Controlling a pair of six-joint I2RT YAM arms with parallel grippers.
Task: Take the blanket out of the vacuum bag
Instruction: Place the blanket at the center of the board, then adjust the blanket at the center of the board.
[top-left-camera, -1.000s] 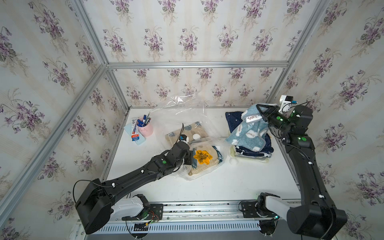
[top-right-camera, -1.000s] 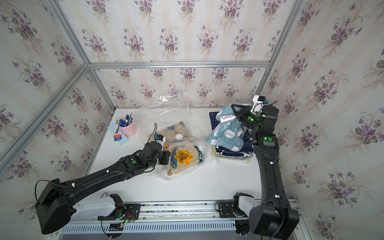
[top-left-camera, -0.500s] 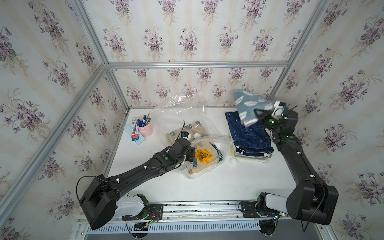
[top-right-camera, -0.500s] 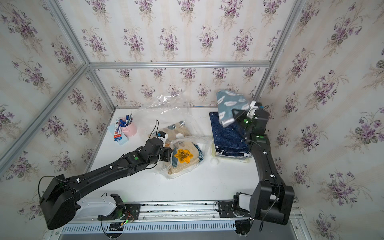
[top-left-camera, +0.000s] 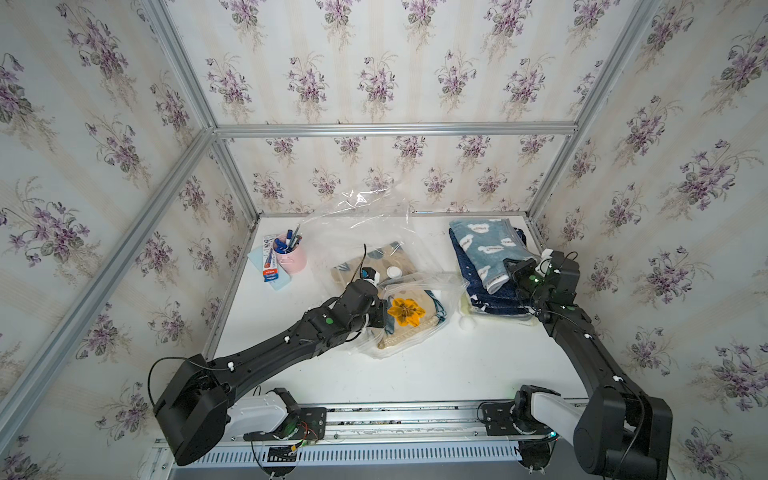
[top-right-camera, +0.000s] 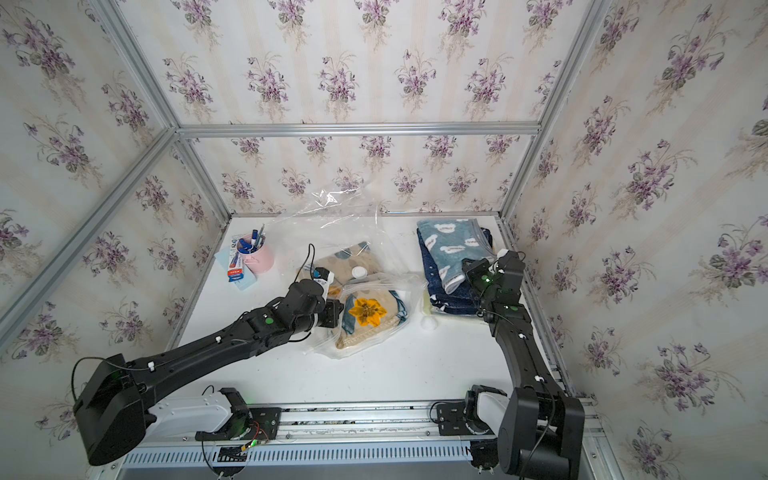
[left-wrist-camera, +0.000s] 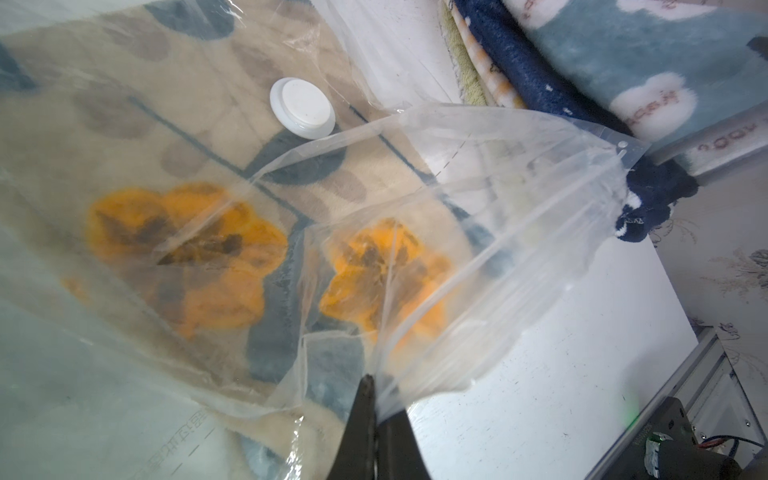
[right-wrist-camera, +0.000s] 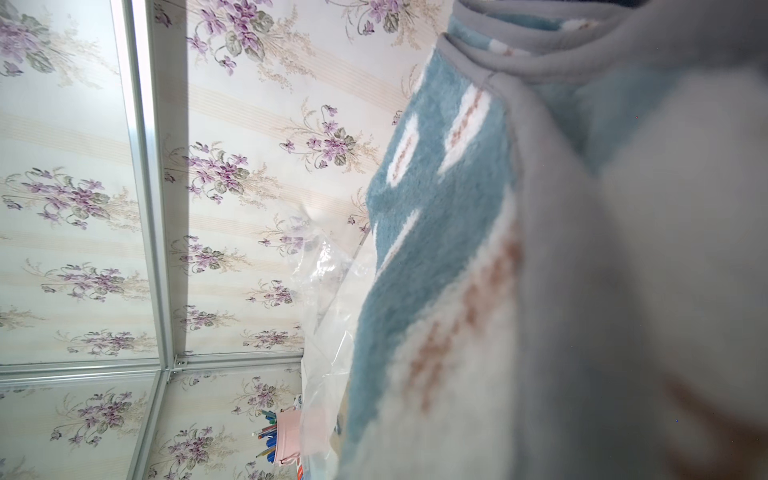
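Blue blanket (top-left-camera: 484, 245) now down on stack (top-left-camera: 478, 293).
Its near edge is clamped by right gripper (top-left-camera: 508, 277); left gripper (left-wrist-camera: 374, 386), pinching bag (left-wrist-camera: 519, 216), sits well apart.

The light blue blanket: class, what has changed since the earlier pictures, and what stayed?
The right gripper swung the light blue blanket up and back, then laid it on the navy stack, still gripping its edge. The left gripper stayed pinching the vacuum bag, floral blanket inside.
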